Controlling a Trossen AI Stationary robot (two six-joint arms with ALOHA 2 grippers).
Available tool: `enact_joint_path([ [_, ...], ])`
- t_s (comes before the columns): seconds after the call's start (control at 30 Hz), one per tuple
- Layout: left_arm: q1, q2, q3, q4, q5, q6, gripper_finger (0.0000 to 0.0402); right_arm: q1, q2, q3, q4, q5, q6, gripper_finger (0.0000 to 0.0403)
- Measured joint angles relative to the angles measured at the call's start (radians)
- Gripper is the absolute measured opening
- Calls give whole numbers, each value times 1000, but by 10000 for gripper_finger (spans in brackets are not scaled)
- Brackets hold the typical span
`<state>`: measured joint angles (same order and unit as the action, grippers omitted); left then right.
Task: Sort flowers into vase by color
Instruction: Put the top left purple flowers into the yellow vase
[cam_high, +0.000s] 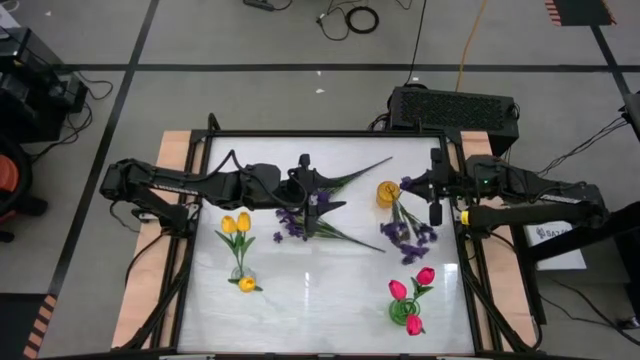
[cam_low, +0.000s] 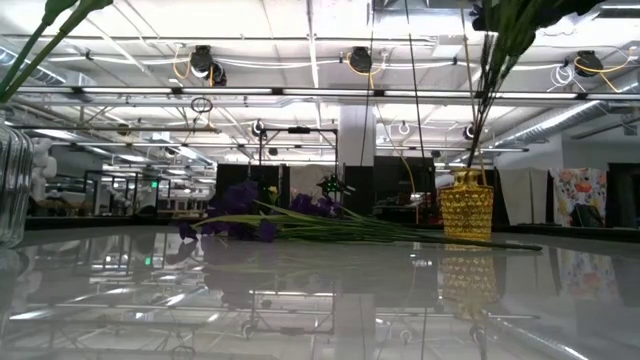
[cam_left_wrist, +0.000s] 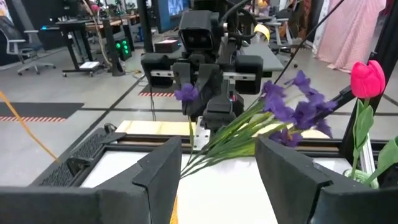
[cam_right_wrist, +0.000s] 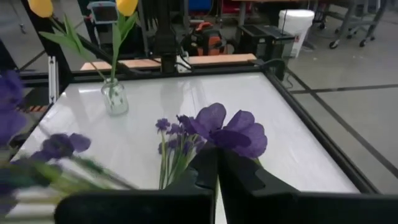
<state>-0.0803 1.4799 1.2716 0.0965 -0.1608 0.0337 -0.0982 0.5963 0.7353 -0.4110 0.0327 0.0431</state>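
The right gripper (cam_high: 436, 212) is reaching over the right part of the white counter (cam_high: 320, 290) just beside the yellow vase (cam_high: 387, 193), and its fingers (cam_right_wrist: 205, 171) are sitting pressed together; a purple blossom (cam_right_wrist: 229, 130) is showing right at their tips, but whether its stem is pinched between them cannot be told. The left gripper (cam_high: 303, 190) is hovering over the middle back of the counter with its fingers (cam_left_wrist: 155, 168) standing well apart and nothing showing between them; in its wrist view green stems are running through the gap farther off. A loose purple sprig (cam_high: 300, 222) is lying flat on the counter under and just ahead of the left gripper, its long green stems fanning toward the back right and the front right. A second bunch of purple sprigs (cam_high: 408, 232) is spreading out beside the yellow vase, its stems rising from that vase in the low view. Two yellow tulips (cam_high: 236, 223) are standing upright in a clear glass vase (cam_right_wrist: 115, 98) at the front left, with one more yellow bloom showing low at its foot from above. Three pink-red tulips (cam_high: 411, 290) are standing in a green vase (cam_high: 400, 312) at the front right. That is making three vases in all, each well apart from the others.
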Motion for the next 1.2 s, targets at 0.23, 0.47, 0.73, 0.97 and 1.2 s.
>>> enact_joint_path([
  [0.23, 0, 23, 0, -80, 0, 8, 209, 0, 1, 0, 2, 78, -10, 2],
  [0.47, -21, 96, 0, 11, 28, 131, 209, 0, 1, 0, 2, 101, -10, 2],
  [0.73, -30, 137, 1, 107, 52, 216, 209, 0, 1, 0, -6, 137, -4, 2],
  [0.97, -24, 136, 1, 106, 49, 209, 209, -1, 15, 0, -24, 206, -1, 2],
  [1.2, -24, 136, 1, 96, 49, 208, 209, -1, 45, 0, -43, 253, 25, 2],
])
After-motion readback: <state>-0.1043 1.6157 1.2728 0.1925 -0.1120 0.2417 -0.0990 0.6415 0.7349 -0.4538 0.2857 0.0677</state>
